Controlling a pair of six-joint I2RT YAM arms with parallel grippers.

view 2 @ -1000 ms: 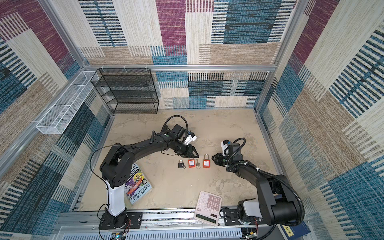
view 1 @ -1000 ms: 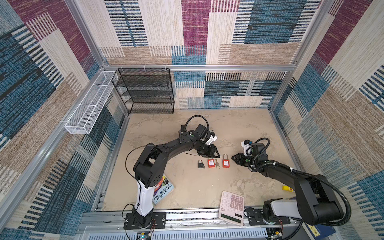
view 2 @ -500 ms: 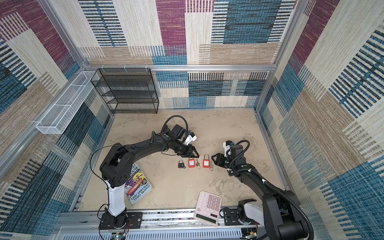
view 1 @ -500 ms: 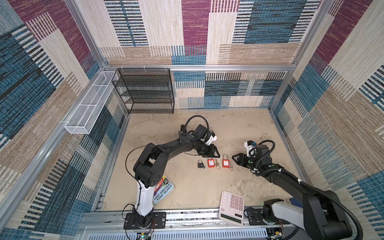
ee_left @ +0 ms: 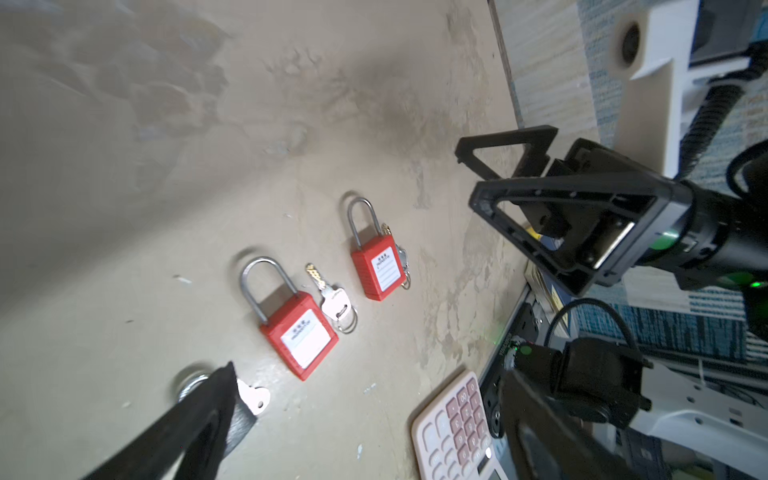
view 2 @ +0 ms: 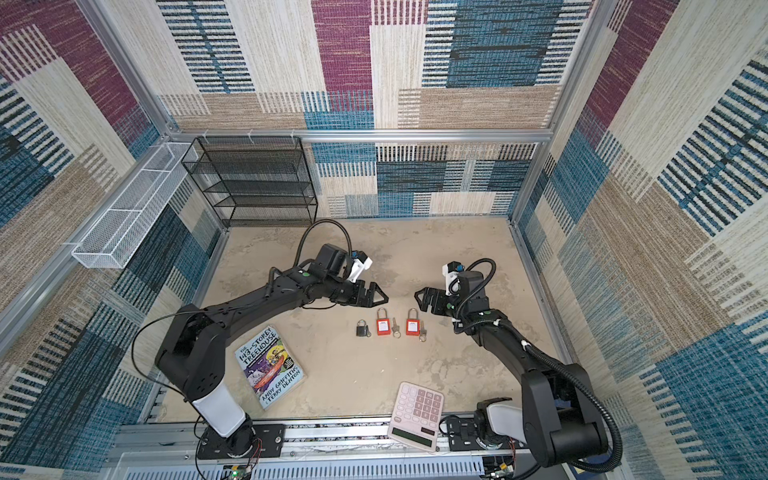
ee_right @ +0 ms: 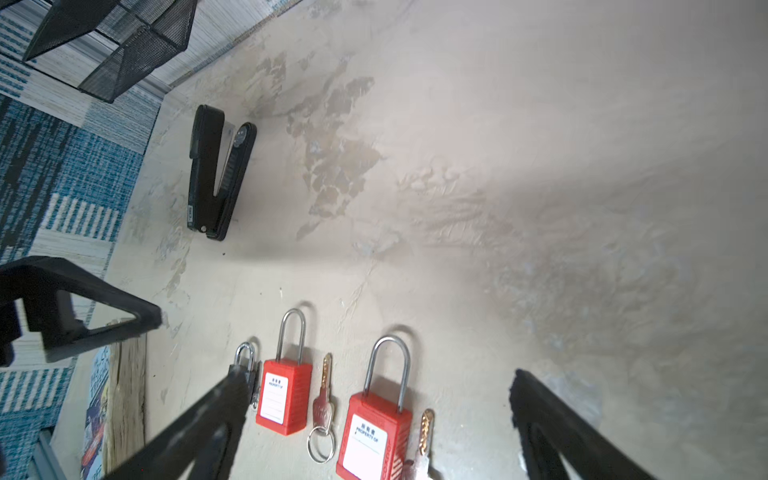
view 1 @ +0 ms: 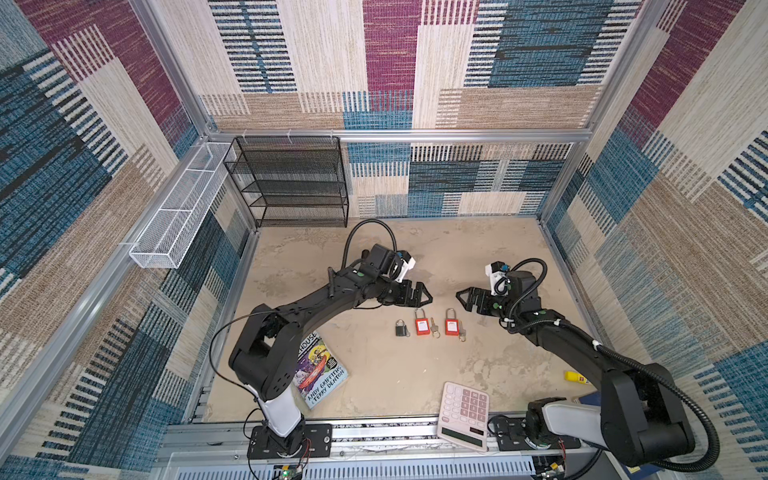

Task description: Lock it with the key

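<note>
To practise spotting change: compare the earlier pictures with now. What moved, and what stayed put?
The right gripper drew back from the red padlock nearest it toward the far wall. It and the left gripper now stand open, holding nothing. The left gripper moved too, rising a little; the other red padlock, the black padlock, the book and calculator lie unmoved.

Three padlocks lay flat in a row on the table (view 1: 374,376), shackles all pointing the same way and looking closed. At one end was a small black padlock (view 1: 400,329), with a silver key (ee_left: 254,400) touching it. Beside it lay the middle red padlock (view 1: 422,327), white-labelled, then a ringed key (view 1: 434,328), then the end red padlock (view 1: 451,327) with a brass key (view 1: 461,332) against its side.
</note>
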